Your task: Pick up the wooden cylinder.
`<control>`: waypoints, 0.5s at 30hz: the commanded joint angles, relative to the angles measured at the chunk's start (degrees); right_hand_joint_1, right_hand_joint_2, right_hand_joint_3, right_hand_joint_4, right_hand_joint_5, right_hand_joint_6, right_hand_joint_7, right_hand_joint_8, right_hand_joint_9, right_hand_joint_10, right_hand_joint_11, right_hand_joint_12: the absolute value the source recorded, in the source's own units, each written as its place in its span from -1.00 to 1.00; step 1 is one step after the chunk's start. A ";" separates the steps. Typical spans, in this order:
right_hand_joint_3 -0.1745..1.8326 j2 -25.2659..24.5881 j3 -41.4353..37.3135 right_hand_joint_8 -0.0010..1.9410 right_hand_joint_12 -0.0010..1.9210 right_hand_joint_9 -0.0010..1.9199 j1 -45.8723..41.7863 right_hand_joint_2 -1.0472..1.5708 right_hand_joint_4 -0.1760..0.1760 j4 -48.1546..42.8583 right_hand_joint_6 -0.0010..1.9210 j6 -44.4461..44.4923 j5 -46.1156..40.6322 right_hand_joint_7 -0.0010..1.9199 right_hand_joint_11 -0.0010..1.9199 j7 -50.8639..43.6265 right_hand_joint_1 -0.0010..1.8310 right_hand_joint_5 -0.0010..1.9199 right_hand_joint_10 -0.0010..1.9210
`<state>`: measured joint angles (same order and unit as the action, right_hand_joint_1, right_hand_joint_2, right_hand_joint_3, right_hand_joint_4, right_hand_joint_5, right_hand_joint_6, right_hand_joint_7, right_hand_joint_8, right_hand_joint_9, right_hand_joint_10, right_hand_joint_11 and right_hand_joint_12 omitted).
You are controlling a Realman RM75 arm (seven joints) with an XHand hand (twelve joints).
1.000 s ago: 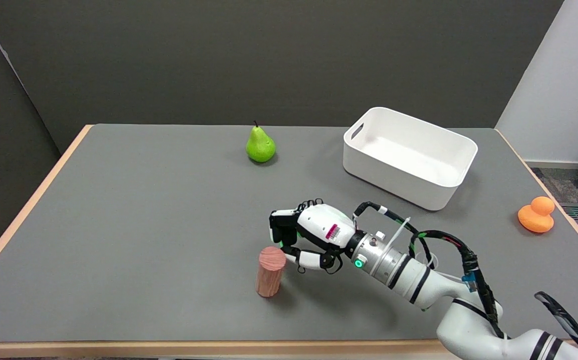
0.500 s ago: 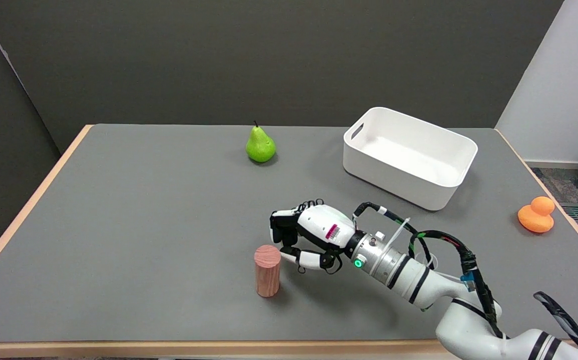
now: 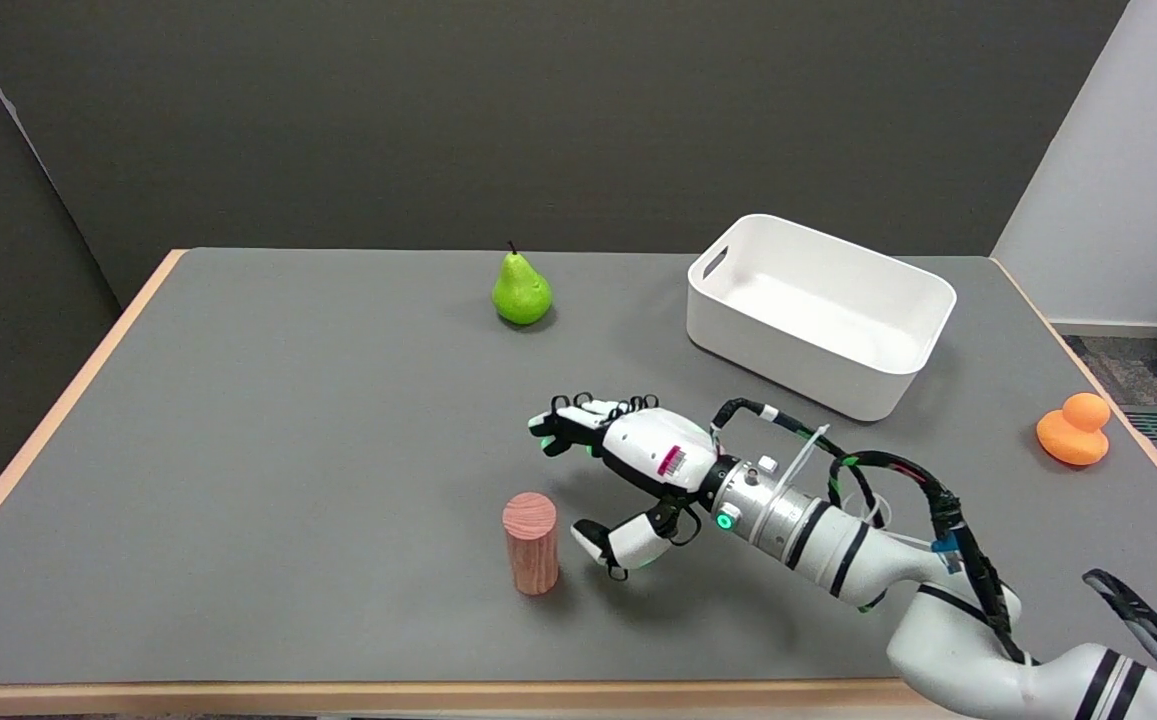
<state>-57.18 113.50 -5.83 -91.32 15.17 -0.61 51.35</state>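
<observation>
Right hand (image 3: 628, 470) hangs wide and holds nothing, fingers spread apart, just right of the wooden cylinder (image 3: 530, 542), which stands upright near the desk's (image 3: 268, 440) front edge. A glancing finger could tip it and send it rolling. Toward the back edge stands a pear (image 3: 522, 289); further right the white bin (image 3: 818, 312) looks bare inside.

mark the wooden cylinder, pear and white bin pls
wooden cylinder (image 3: 531, 548), head view, middle of its side.
pear (image 3: 521, 290), head view, its green body.
white bin (image 3: 793, 370), head view, near outer wall.
</observation>
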 commanded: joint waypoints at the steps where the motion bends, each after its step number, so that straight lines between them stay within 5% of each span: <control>1: 0.17 3.86 1.40 -0.53 0.54 -0.80 -0.42 0.25 -0.98 -4.30 -0.54 -5.98 -0.13 -0.65 -0.71 0.16 0.09 -0.81 -0.20; 15: 0.15 6.74 2.07 -0.54 0.54 -0.80 -2.50 0.25 -1.00 -9.52 -0.54 -9.57 -0.26 -0.66 -0.70 0.20 0.05 -0.81 -0.19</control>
<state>-54.19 114.87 -6.35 -95.52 10.21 -0.56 51.41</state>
